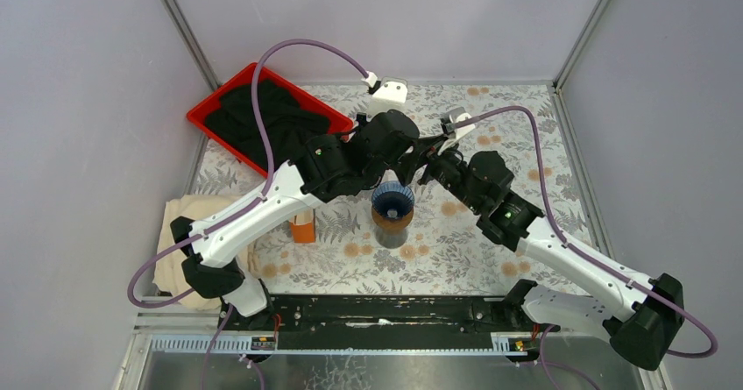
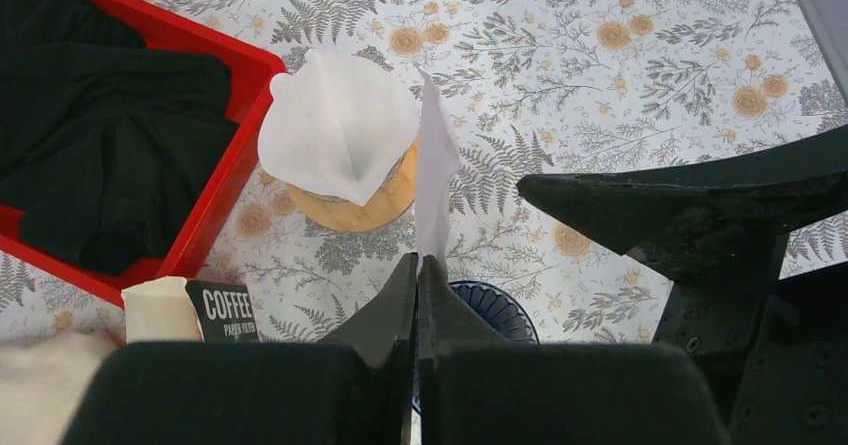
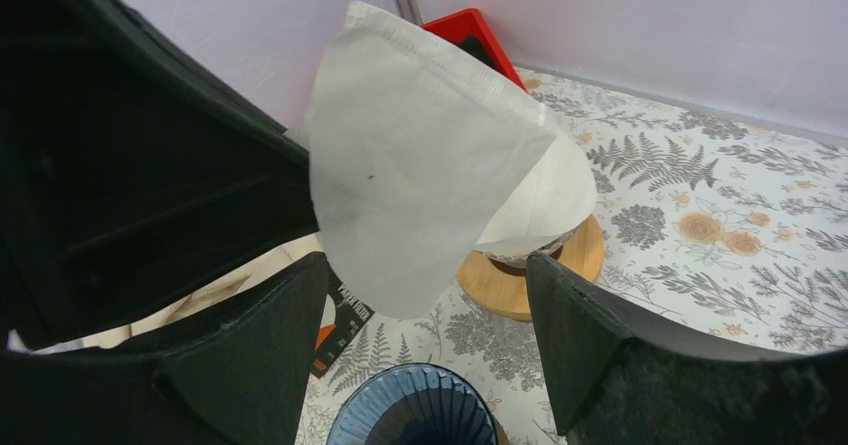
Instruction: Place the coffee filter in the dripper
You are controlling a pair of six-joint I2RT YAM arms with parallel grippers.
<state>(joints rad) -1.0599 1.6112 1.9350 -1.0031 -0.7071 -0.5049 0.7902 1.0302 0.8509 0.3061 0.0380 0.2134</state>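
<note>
My left gripper [image 2: 418, 260] is shut on the side edge of a white paper coffee filter [image 2: 436, 165], held upright and seen edge-on. In the right wrist view the filter [image 3: 420, 175] hangs broadside above and behind the blue ribbed dripper [image 3: 415, 410]. The dripper [image 1: 392, 201] sits on a brown jar at the table's middle, and it also shows in the left wrist view [image 2: 497, 310] just under the fingers. My right gripper [image 3: 425, 263] is open and empty, one finger on each side of the filter's lower tip. Both grippers meet just behind the dripper in the top view.
A wooden stand [image 2: 368, 210] holding another white filter [image 2: 335, 130] is beyond the dripper. A red tray [image 1: 203, 109] with black cloth sits at the back left. A coffee filter box [image 1: 303, 229] stands left of the dripper, with a beige cloth [image 1: 188, 219] at the left edge.
</note>
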